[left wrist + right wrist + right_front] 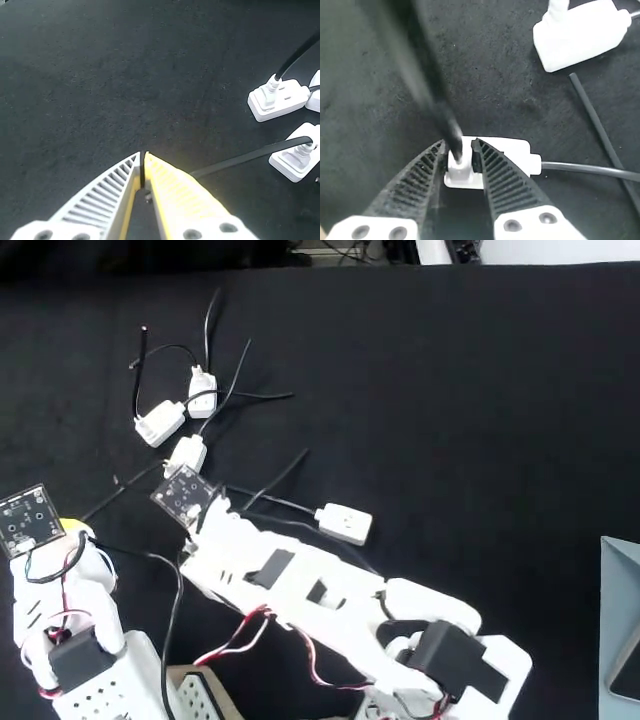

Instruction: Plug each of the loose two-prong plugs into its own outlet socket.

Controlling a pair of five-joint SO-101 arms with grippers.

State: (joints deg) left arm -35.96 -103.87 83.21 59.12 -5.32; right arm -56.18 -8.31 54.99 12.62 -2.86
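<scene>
Clamping plug (459, 170) in right gripper (459, 150) | left gripper (144, 161) closed | table (480, 390) broad beyond

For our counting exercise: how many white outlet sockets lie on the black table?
5. Three cluster at the far left: the farthest socket, the leftmost socket, and the nearest socket. Another is under the right arm, where the right hand holds a plug. The lone socket lies mid-table. Arms may hide more.

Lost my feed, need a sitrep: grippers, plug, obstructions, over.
Left gripper shut, empty, over bare table. Right gripper shut on plug, plug sitting on its outlet. Black cable lies alongside, not blocking.
</scene>
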